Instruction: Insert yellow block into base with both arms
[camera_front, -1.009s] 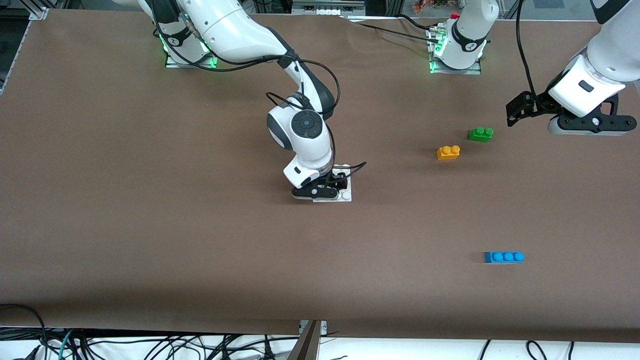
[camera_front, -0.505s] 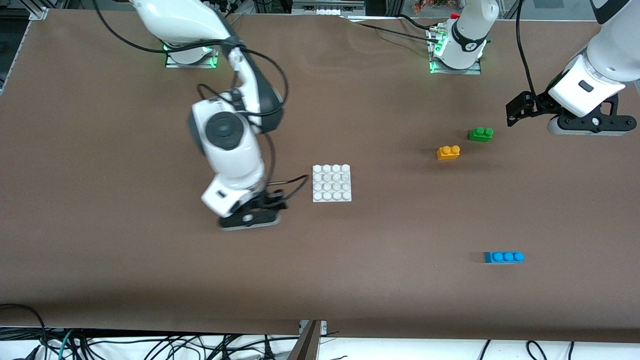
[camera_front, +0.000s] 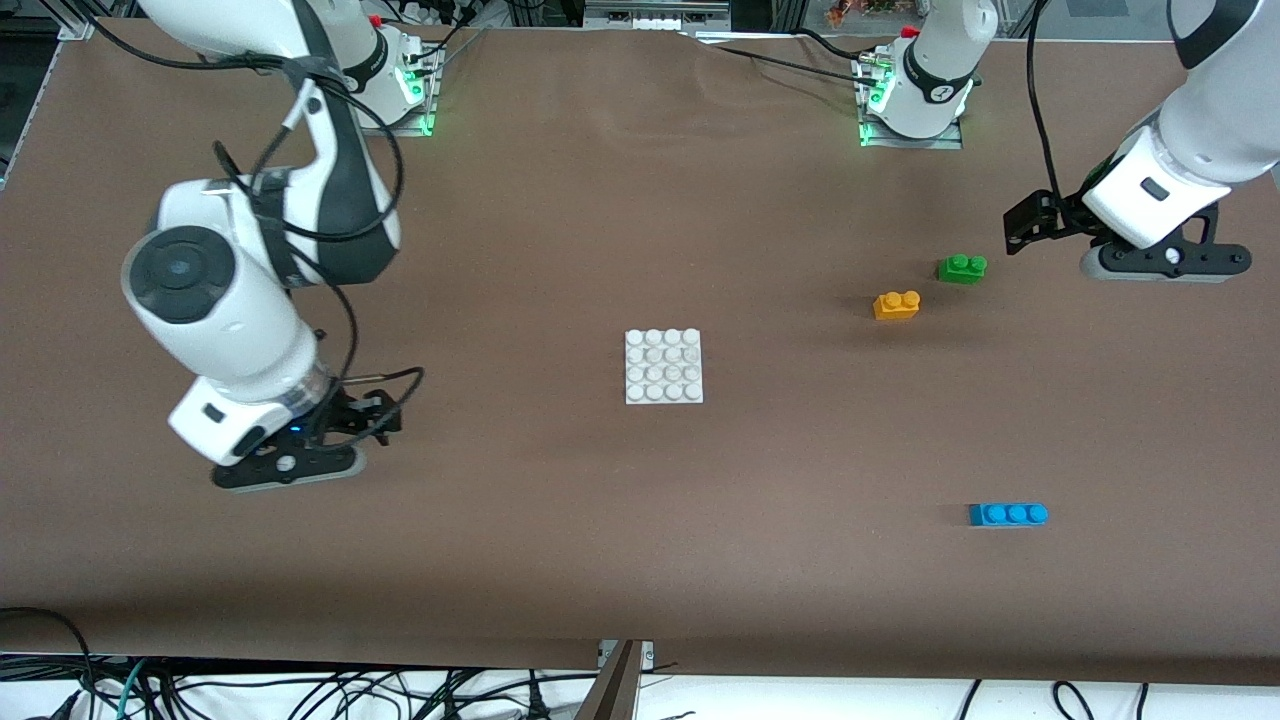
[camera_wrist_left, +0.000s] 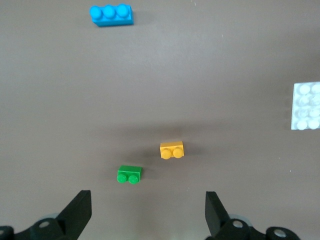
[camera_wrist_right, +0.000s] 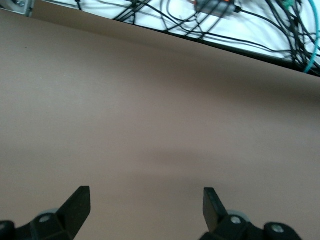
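The yellow block (camera_front: 897, 305) lies on the table beside the green brick (camera_front: 962, 268), toward the left arm's end. The white base (camera_front: 664, 366) lies flat at mid-table with nothing on it. My left gripper (camera_front: 1165, 266) is open and empty, over bare table beside the green brick. In the left wrist view its open gripper (camera_wrist_left: 147, 205) has the green brick (camera_wrist_left: 129, 174) and the yellow block (camera_wrist_left: 171, 150) ahead of it, with the base (camera_wrist_left: 306, 106) at the picture's edge. My right gripper (camera_front: 288, 470) is open and empty over bare table toward the right arm's end; the right wrist view shows it (camera_wrist_right: 146, 197) over bare brown table.
A blue three-stud brick (camera_front: 1008, 514) lies nearer to the front camera than the yellow block; it also shows in the left wrist view (camera_wrist_left: 111, 14). Cables (camera_wrist_right: 235, 20) hang past the table's front edge.
My right arm has swung from over the base out toward its own end of the table, and the base now shows whole. My left gripper has shifted slightly. The bricks have not moved.
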